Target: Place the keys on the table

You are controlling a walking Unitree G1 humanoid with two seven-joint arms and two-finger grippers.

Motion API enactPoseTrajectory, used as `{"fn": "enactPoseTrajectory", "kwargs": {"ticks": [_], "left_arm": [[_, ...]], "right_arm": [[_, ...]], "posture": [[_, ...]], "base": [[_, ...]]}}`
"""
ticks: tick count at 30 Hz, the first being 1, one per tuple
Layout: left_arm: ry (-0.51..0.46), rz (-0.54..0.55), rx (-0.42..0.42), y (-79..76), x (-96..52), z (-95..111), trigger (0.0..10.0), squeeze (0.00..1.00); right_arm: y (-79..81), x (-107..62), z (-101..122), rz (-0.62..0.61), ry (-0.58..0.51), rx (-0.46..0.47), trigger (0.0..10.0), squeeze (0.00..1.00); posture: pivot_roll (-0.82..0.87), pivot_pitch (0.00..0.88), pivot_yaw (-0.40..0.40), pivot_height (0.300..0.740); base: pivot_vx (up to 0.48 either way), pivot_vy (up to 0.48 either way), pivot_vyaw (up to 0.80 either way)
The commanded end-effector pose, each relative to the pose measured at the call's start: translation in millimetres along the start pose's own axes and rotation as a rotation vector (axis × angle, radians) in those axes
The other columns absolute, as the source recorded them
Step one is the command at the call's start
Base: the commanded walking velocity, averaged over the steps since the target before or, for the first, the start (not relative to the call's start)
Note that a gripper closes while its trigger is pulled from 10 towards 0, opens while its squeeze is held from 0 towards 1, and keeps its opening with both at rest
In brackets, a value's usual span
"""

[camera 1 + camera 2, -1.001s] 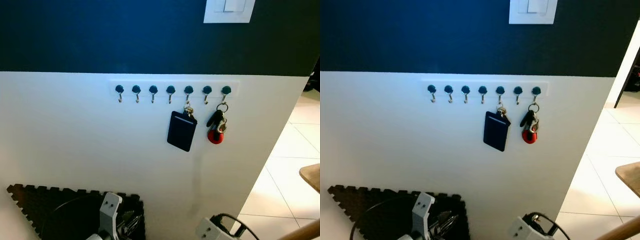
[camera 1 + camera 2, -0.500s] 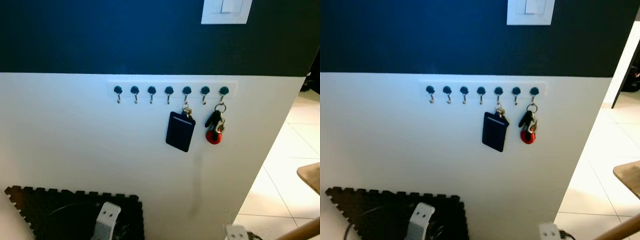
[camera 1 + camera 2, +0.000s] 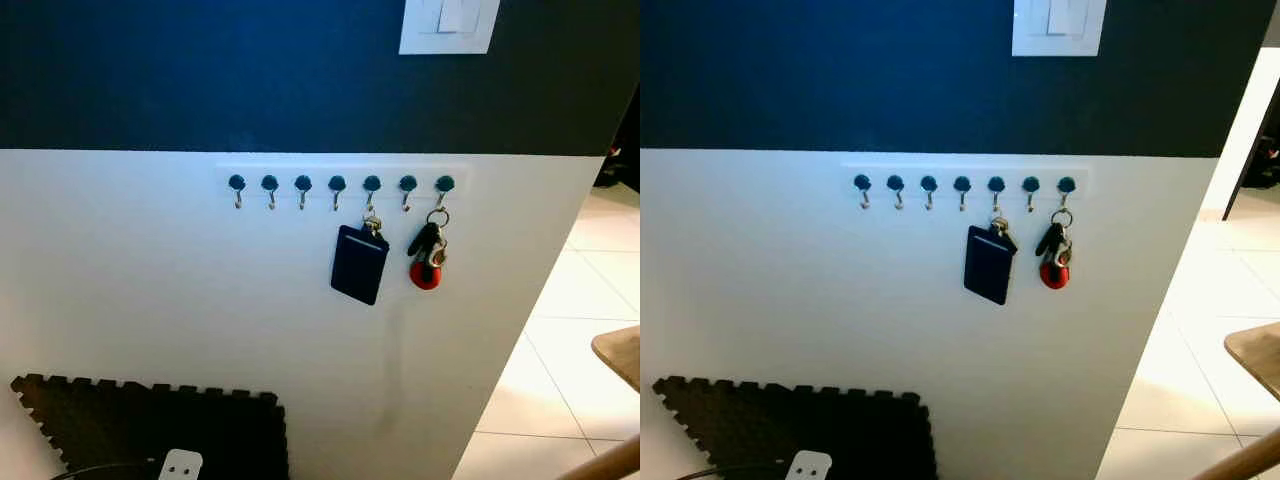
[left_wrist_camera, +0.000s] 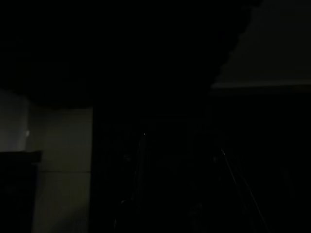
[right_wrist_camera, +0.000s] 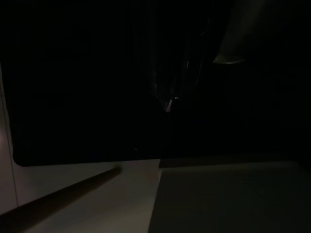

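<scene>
The keys [image 3: 428, 255], a bunch with a black fob and a round red tag, hang from the rightmost hook of a white hook rail [image 3: 340, 182] on the wall ahead. A dark card holder [image 3: 359, 264] hangs two hooks to their left. The wooden table [image 3: 618, 352] shows as a corner at the right edge. A silver piece of my left arm [image 3: 180, 465] pokes up at the bottom edge, far below the keys. Both wrist views are very dark, so neither gripper's state can be made out.
A black foam puzzle mat [image 3: 150, 435] leans against the wall at the lower left. A white light switch [image 3: 448, 25] sits on the dark upper wall. Pale floor tiles [image 3: 560, 380] open up to the right past the wall's corner, and a wooden bar [image 3: 600, 465] crosses the bottom right.
Both arms have sunk toward the bottom edge: the left one is down to a small silver tip and the right one has dropped out of the eye views. The keys still hang on their hook.
</scene>
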State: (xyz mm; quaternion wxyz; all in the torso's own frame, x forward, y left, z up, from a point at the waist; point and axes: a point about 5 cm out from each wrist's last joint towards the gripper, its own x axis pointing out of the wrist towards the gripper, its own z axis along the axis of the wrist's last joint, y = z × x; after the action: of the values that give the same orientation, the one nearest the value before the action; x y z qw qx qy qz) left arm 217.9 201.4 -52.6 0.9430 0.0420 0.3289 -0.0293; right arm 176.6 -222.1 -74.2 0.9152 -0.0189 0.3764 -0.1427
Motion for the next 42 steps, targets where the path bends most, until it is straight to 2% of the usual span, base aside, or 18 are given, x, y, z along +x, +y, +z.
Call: {"fn": "enactPoseTrajectory", "kwargs": {"ticks": [1,16,42], "left_arm": [[0.0,-0.032,-0.042,-1.6,-1.1,-3,10.0,0.0],[-0.019,-0.09,0.011,-16.9,2.6,2,10.0,0.0],[-0.047,-0.086,0.011,-14.4,1.2,2,10.0,0.0]], "right_arm": [[-1.3,-2.1,-8,-0.001,0.033,0.014,10.0,0.0],[4.6,-2.7,-8,0.027,0.021,0.013,10.0,0.0],[10.5,-2.5,-5,0.068,-0.001,-0.01,10.0,0.0]], "posture": [[0.01,0.036,0.025,0.74],[0.01,0.036,0.021,0.74],[0.02,0.045,0.015,0.74]], "base": [[0.0,0.0,0.0],[0.0,0.0,-0.73],[0.0,0.0,-0.8]]}}
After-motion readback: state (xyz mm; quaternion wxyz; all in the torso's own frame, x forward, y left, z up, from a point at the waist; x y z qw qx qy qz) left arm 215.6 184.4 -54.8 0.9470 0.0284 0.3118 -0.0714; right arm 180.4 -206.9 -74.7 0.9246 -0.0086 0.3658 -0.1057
